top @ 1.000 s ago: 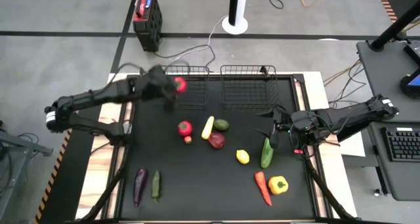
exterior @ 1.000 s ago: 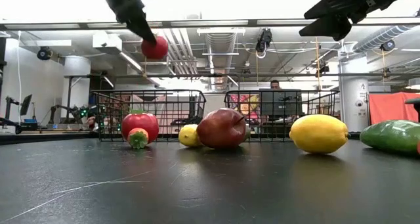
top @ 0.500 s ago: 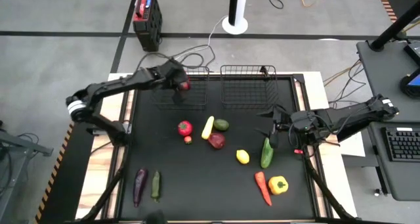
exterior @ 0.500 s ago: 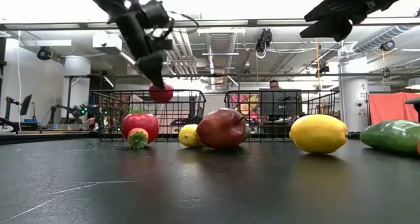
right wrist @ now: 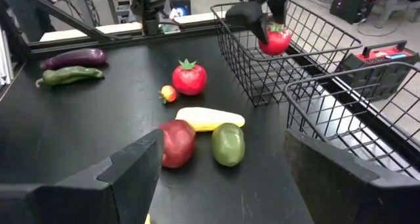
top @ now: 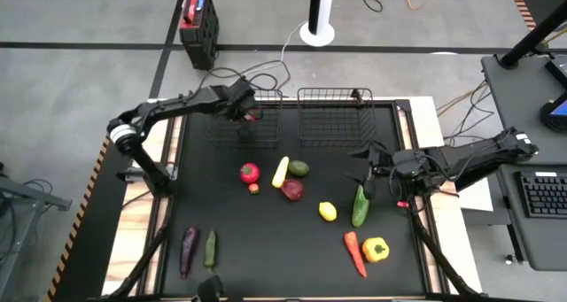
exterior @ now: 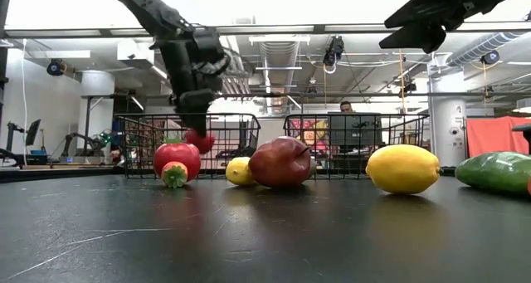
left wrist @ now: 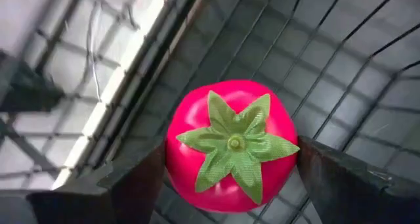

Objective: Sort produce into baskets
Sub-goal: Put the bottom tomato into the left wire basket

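Note:
My left gripper (top: 245, 113) is shut on a small red tomato (left wrist: 230, 145) inside the left black wire basket (top: 266, 132) at the table's far side. The tomato also shows in the low view (exterior: 199, 139), below the basket's rim. My right gripper (top: 367, 173) is open and empty, above the table just beyond a green cucumber (top: 360, 205). The right basket (top: 335, 116) holds nothing. The other produce lies on the black table top. My left gripper pinches the tomato by two opposite sides (left wrist: 176, 159), one finger (left wrist: 141, 184) on each. The fingers come from above, pointing down. The tomato's green calyx (left wrist: 233, 143) faces up toward the wrist. It hangs upright below the fingers, within the basket's walls.
Mid-table lie a larger red tomato (top: 249, 172), a yellow squash (top: 281, 171), an avocado (top: 299, 168), a red apple (top: 292, 189) and a lemon (top: 328, 211). A carrot (top: 353, 252) and yellow pepper (top: 376, 249) lie near right; an eggplant (top: 189, 251) and green chili pepper (top: 211, 249) near left.
My left gripper has gone toward the table's far edge and down with the red tomato, from well above the basket's rim to inside the left basket. It has stayed shut on the tomato.

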